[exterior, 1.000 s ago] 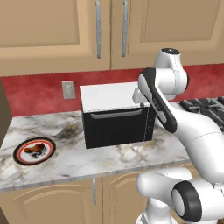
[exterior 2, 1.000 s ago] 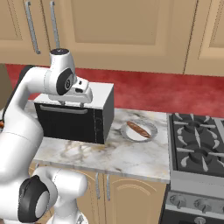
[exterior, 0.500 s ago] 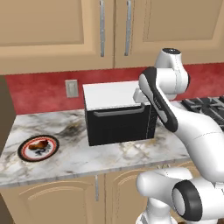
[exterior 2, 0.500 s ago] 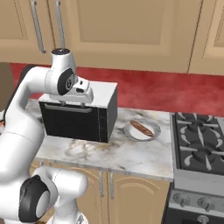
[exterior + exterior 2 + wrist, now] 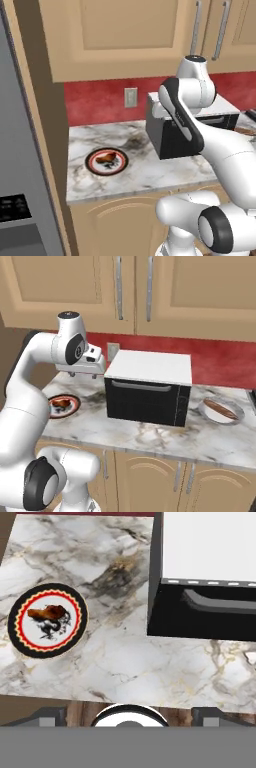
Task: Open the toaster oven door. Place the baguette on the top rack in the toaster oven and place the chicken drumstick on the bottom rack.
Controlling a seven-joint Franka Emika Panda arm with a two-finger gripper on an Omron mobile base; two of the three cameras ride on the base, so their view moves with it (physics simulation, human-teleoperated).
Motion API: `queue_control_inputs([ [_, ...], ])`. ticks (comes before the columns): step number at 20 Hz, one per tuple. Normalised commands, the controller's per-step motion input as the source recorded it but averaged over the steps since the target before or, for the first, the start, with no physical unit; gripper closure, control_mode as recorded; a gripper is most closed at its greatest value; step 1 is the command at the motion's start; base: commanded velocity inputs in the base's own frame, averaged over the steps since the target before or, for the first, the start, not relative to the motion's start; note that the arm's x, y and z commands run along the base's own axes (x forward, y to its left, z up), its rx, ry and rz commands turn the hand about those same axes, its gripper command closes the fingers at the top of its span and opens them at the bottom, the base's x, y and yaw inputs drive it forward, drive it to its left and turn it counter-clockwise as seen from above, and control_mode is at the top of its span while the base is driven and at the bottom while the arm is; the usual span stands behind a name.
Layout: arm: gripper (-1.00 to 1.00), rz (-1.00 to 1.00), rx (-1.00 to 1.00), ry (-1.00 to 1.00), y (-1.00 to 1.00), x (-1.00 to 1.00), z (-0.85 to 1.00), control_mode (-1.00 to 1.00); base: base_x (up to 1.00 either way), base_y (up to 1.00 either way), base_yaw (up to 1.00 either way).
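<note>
While the base has driven leftward, the whole view has shifted
Toaster oven [image 5: 148, 387]: on the marble counter [image 5: 220, 438], door [image 5: 144, 401] shut
Pincer [image 5: 86, 374]: spread, holding nothing, hanging left of oven
Chicken drumstick [image 5: 49, 613]: on red-rimmed plate [image 5: 22, 642]
Baguette [image 5: 220, 408]: grey plate, right of oven
Meaning: door not yet opened

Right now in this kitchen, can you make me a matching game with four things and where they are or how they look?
Things:
1. chicken drumstick
2. baguette
3. toaster oven door
4. toaster oven

Places or states:
A. shut, grey handle along its top edge
B. on the grey plate right of the oven
C. black box with a flat white top
D. on the plate with the red and black rim

Pairs: 1-D, 2-B, 3-A, 4-C
</note>
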Motion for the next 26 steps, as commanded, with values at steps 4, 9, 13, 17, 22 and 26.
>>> queue_control_inputs([
  [4,-1.00,0.00,0.00,0.00,0.00,0.00,0.00,1.00,0.01,0.76,0.00],
  [9,-1.00,0.00,0.00,0.00,0.00,0.00,0.00,1.00,0.22,0.18,0.00],
  [13,-1.00,0.00,0.00,0.00,0.00,0.00,0.00,1.00,0.14,0.00,0.00],
  [17,-1.00,0.00,0.00,0.00,0.00,0.00,0.00,1.00,0.06,0.00,0.00],
  [22,-1.00,0.00,0.00,0.00,0.00,0.00,0.00,1.00,0.00,0.00,0.00],
  [26,-1.00,0.00,0.00,0.00,0.00,0.00,0.00,1.00,0.00,0.00,0.00],
])
